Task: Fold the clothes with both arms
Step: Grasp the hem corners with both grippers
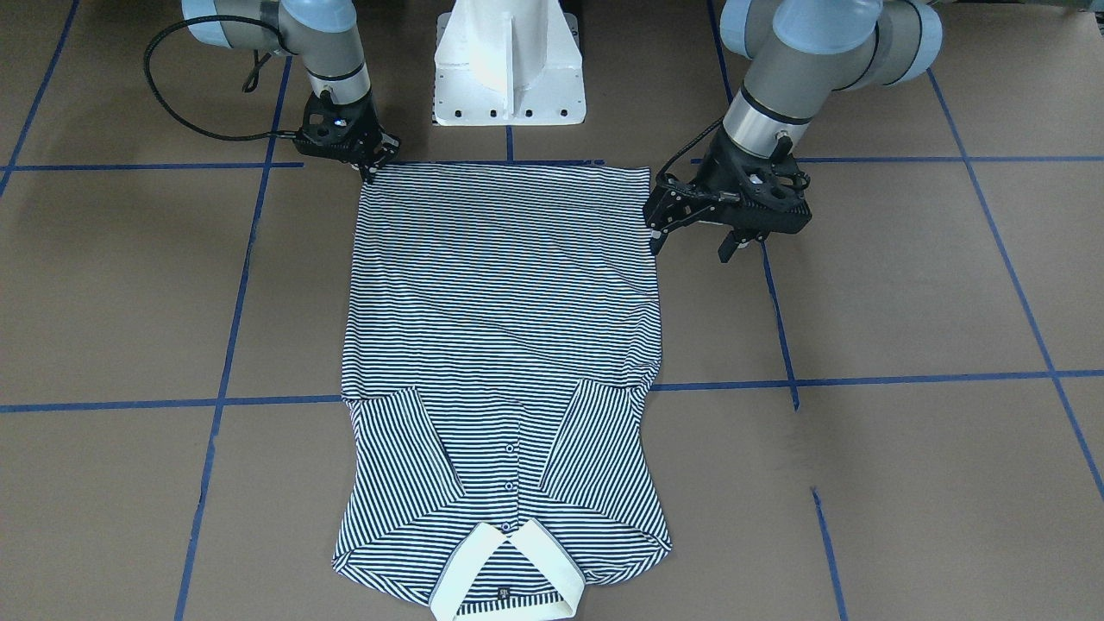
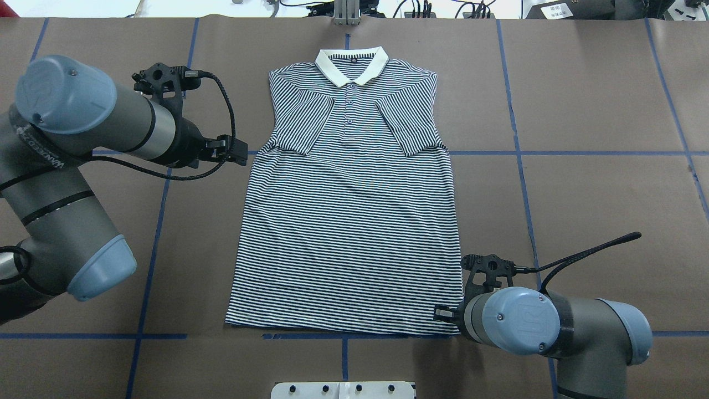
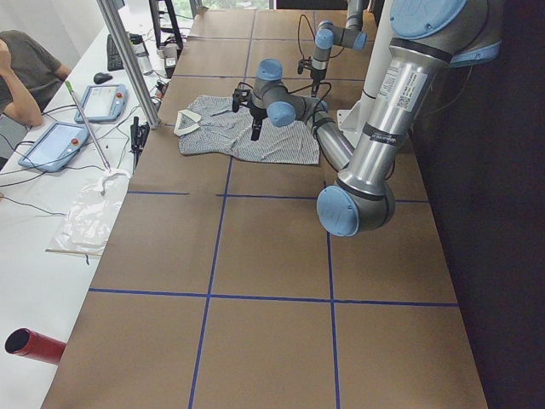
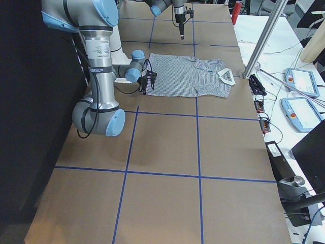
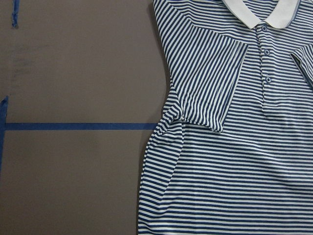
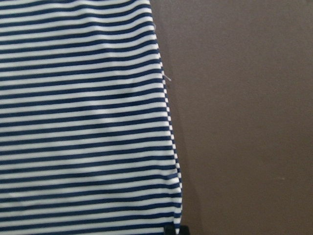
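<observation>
The striped polo shirt [image 1: 500, 302] lies flat and face up on the brown table, cream collar [image 2: 350, 64] away from the robot, both sleeves folded in over the chest. My right gripper [image 1: 371, 172] is down at the hem corner on its side; its fingertips [image 6: 176, 230] sit close together on the shirt's edge [image 6: 166, 122], shut on the cloth. My left gripper [image 1: 691, 246] hovers open well above the table beside the shirt's other side edge, level with the armpit [image 2: 235, 151]. The left wrist view looks down on the sleeve [image 5: 205, 83] and shows no fingers.
The white pedestal base [image 1: 509, 69] stands just behind the hem. Blue tape lines [image 2: 554, 153] grid the table. A seated person [image 3: 25, 77], control tablets [image 3: 51, 145], a metal post [image 3: 128, 60] and cables line the far bench. A red cylinder [image 3: 34, 345] lies there too.
</observation>
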### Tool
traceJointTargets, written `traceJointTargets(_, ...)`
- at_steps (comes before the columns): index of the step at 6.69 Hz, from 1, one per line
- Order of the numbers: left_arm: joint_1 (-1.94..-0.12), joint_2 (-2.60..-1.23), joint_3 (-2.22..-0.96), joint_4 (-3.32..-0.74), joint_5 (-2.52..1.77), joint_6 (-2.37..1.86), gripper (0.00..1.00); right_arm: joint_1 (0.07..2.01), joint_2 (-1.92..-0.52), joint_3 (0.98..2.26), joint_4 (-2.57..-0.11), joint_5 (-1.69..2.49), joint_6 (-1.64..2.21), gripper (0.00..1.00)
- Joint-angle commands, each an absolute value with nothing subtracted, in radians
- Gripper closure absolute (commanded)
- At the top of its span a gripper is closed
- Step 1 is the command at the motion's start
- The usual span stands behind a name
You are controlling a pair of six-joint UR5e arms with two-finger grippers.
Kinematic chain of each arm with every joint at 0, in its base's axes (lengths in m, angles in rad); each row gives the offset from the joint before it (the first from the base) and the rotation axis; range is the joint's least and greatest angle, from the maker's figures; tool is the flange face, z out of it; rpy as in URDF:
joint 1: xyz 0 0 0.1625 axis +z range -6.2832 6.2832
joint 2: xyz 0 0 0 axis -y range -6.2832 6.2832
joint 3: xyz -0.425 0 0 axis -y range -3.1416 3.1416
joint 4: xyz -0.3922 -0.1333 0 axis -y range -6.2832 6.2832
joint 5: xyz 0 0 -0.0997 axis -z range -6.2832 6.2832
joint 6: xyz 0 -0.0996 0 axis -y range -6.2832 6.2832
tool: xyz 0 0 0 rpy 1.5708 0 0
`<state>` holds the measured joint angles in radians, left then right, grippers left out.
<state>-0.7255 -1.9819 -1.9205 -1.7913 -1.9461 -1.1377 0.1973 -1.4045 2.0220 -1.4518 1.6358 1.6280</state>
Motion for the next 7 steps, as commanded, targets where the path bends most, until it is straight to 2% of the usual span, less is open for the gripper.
traceJointTargets(1, -0.668, -1.974, -1.921, -1.798, -1.936, -1.327, 0.0, 0.199, -1.401, 2.039, -1.451, 1.635, 1.631, 1.0)
traceJointTargets(4, -0.39, -1.944, -1.986, -1.687, -1.713, -1.679, 0.01, 0.232, -1.402, 2.095, -1.445, 1.674, 1.628, 1.0)
traceJointTargets(7, -0.26, -1.84, -1.994, -1.663, -1.631, -1.839, 0.02, 0.247, -1.399, 2.094, -1.445, 1.677, 1.603, 1.0)
